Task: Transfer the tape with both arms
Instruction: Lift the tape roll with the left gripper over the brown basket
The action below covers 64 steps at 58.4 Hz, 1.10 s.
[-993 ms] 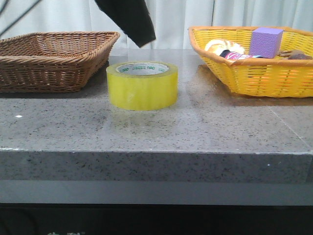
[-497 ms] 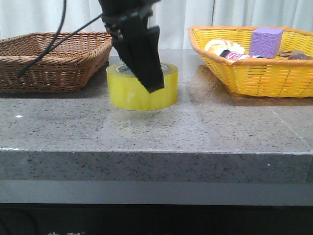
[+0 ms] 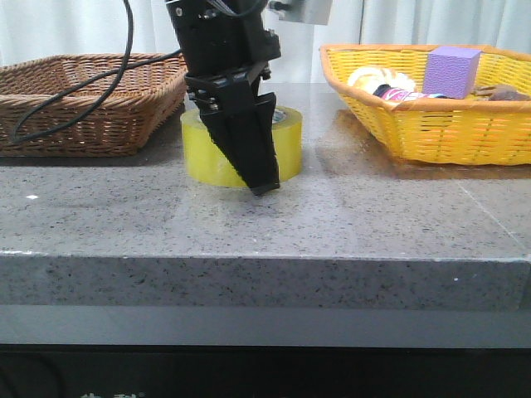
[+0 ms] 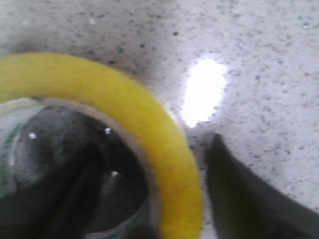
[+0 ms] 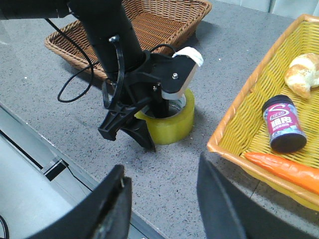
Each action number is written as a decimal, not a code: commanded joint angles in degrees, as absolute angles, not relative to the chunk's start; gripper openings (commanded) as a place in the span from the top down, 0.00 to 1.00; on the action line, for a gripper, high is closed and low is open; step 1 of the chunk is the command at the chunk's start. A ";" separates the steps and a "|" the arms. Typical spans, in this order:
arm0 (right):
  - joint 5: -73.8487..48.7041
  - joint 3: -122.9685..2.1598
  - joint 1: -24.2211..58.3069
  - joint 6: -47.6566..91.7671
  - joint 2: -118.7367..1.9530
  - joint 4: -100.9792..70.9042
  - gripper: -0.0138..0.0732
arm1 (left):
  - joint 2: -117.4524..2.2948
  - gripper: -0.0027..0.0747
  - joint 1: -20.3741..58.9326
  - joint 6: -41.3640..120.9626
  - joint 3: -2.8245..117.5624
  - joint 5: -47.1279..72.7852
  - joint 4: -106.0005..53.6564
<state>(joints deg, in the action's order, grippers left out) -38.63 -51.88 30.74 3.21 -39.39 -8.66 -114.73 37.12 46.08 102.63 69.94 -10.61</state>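
Observation:
The yellow tape [image 3: 206,153] stands flat on the grey stone table, between the two baskets. My left gripper [image 3: 253,170] has come down on it from above. In the left wrist view the tape's wall [image 4: 164,149] lies between the open jaws. One finger is inside the core, and the other finger [image 4: 239,199] is outside with a small gap to the tape. The right wrist view shows the tape [image 5: 177,124] and the left gripper [image 5: 152,134] from above. My right gripper [image 5: 160,172] is open and empty, high above the table's front edge.
An empty brown wicker basket [image 3: 83,104] stands at the left, with the arm's black cable [image 3: 83,83] draped across it. A yellow basket [image 3: 448,124] at the right holds a purple cube [image 3: 452,70], a bread roll [image 5: 304,72], a dark bottle [image 5: 283,124] and a carrot [image 5: 284,169].
My left arm has come down from the top of the view onto the tape. Its fingertips now reach the table beside the roll. The tape has not moved.

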 commanded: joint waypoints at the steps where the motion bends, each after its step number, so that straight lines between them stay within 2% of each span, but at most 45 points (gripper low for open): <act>1: -34.40 -53.39 30.44 3.66 -39.57 -9.09 0.45 | -111.98 0.64 37.58 46.01 104.26 68.52 -11.41; 6: -34.40 -53.39 30.44 3.66 -39.57 -9.09 0.45 | -111.87 0.71 37.58 45.64 105.07 69.58 -11.41; 25: -34.40 -53.39 30.44 3.66 -39.57 -9.09 0.45 | -111.75 0.71 37.58 39.52 114.68 73.35 -9.13; 45: -34.40 -53.39 30.44 3.66 -39.57 -9.09 0.45 | -111.75 0.71 37.23 25.40 125.92 73.60 5.55; 64: -34.40 -53.39 30.44 3.66 -39.57 -9.09 0.45 | -111.75 0.71 28.95 13.89 128.52 73.60 8.64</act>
